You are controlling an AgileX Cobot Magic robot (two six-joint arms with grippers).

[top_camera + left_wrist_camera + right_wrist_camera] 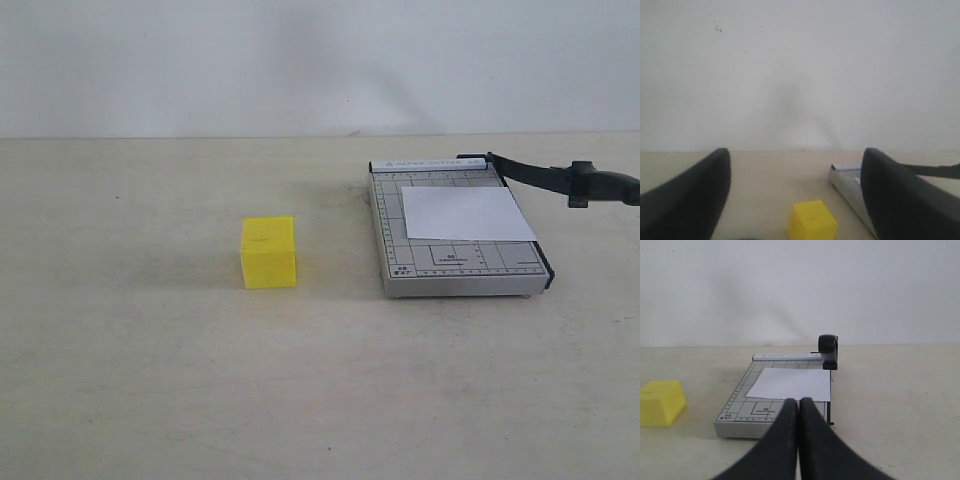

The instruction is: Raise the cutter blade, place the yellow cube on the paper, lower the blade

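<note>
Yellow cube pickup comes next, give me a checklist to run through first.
1. Cutter blade raised off the board: ok.
2. Paper flat and bare on the board: ok.
3. Yellow cube alone on the table, apart from the board: ok.
4. Left end effector open, cube ahead of it: ok.
5. Right end effector shut, empty: ok.
6. Blade will hold up unaided: cannot tell.

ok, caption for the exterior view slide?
Blade up, paper on the trimmer, cube apart on the table.
</note>
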